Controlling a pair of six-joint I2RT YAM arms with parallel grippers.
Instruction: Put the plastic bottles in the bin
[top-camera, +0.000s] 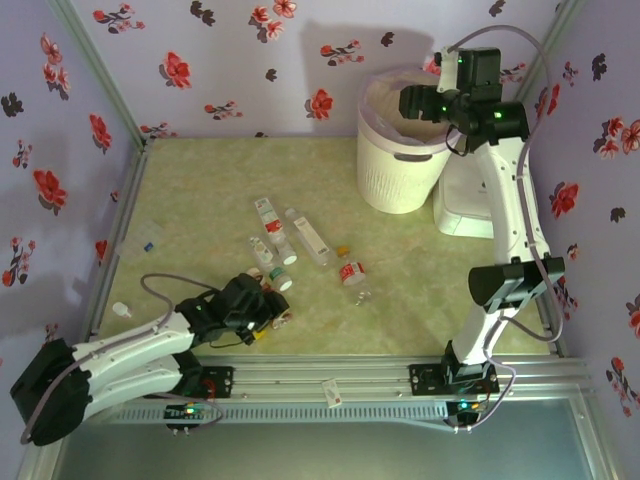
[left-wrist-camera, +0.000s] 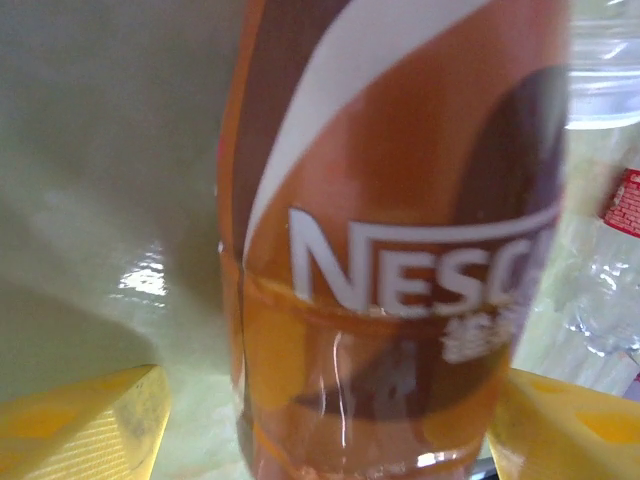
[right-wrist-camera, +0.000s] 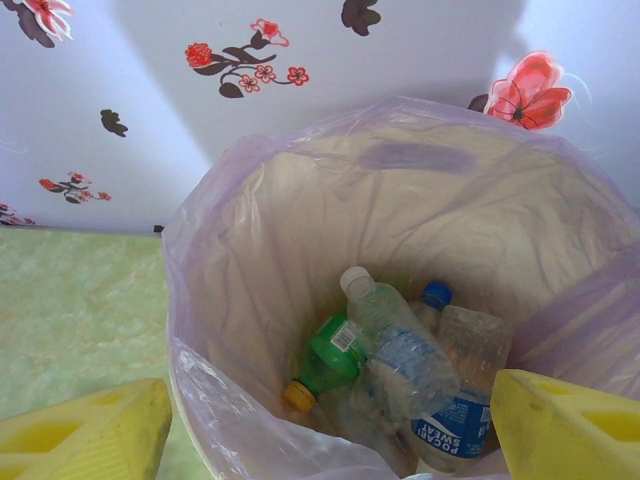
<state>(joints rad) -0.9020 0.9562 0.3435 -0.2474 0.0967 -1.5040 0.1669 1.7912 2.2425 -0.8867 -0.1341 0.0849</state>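
Straddling orange-brown bottle (left-wrist-camera: 400, 250): left fingers (left-wrist-camera: 90, 425), mostly cropped | bottle ends cut off

- Bin (top-camera: 395, 180): tall, round, cream-white with ribbed sides and a pale pink liner (right-wrist-camera: 270, 260) over the rim. It stands upright at the far right of the table (top-camera: 200, 200).
- In the bin: a green bottle (right-wrist-camera: 328, 352) with an orange cap, a crumpled clear bottle (right-wrist-camera: 400, 350) lying across it, and a blue-capped bottle (right-wrist-camera: 452, 425) with a blue label.
- Mid-table: several clear bottles (top-camera: 308, 238), some with red-and-white labels, lying on their sides in a loose cluster.
- Near left: a brown bottle (left-wrist-camera: 390, 250) with an orange-brown label and white lettering.
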